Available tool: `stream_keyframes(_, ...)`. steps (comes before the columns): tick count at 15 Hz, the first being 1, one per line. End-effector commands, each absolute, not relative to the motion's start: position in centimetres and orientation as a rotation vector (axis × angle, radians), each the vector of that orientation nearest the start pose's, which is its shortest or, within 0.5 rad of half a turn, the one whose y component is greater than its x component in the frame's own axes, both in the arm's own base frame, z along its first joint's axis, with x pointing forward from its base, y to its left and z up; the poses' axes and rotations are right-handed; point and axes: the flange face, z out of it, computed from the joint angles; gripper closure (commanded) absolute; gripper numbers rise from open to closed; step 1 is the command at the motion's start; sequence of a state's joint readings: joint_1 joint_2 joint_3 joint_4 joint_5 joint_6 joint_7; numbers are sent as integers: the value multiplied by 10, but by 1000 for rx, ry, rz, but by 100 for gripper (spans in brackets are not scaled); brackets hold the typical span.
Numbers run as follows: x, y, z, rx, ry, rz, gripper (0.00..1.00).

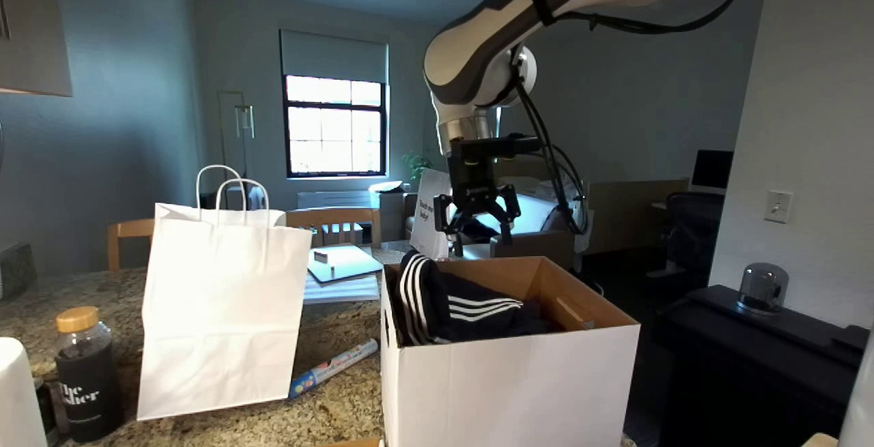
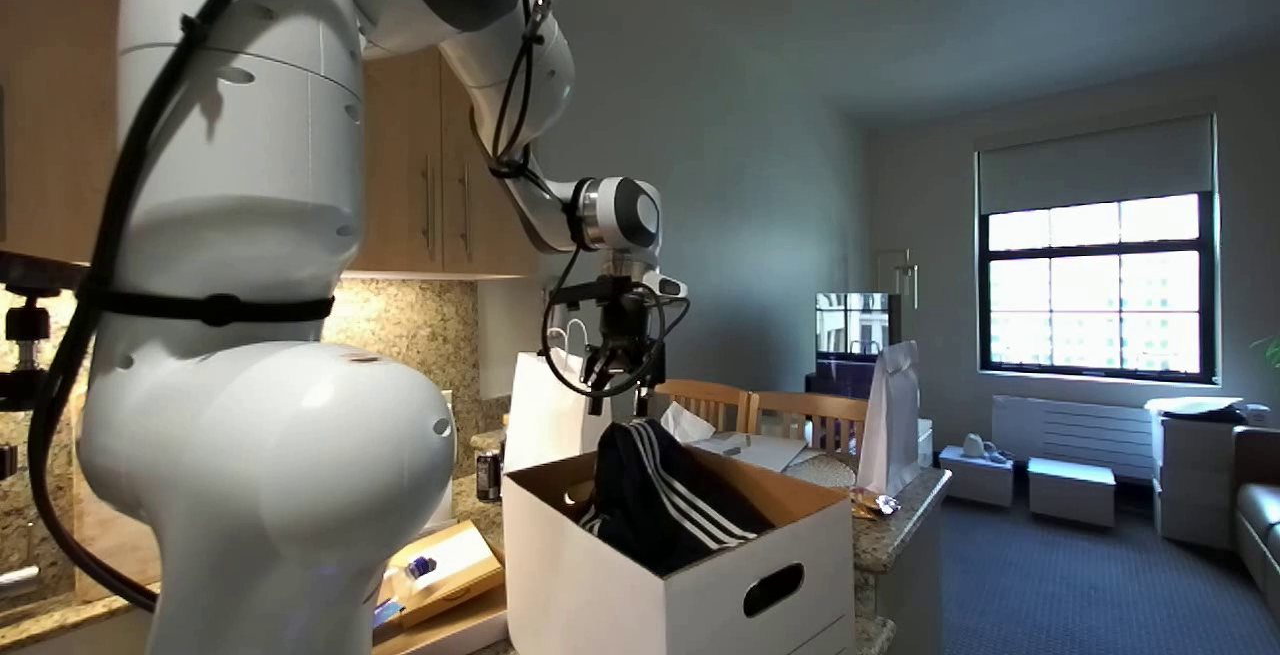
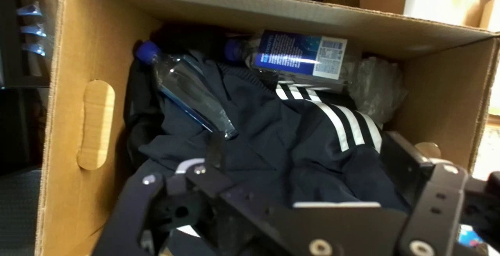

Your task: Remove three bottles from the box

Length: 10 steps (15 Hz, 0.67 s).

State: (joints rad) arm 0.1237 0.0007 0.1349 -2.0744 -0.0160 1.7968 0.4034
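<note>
Jaws spread, holding nothing, the gripper [image 1: 481, 238] is hovering above a white cardboard box [image 1: 512, 392], where two blue-capped bottles [image 3: 193, 95] are lying (a third is uncertain). A grasp is seemingly pending, calling next for centring over one bottle, then descending.

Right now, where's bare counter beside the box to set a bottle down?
Bare granite shows on either side of the colorful tube, between the paper bag and the box. Inside the box it's crowded: striped clothing, a clear bottle, a labelled bottle.
</note>
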Motion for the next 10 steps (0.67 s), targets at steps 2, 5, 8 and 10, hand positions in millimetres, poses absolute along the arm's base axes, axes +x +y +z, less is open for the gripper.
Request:
stream_keyframes(2, 492, 112, 407, -3283, 104, 448, 0)
stream_keyframes(5, 491, 100, 396, -3327, -54, 417, 0)
stream_keyframes(8, 490, 88, 391, -3362, -264, 415, 0)
stream_keyframes(10, 492, 78, 389, -3390, -386, 448, 0)
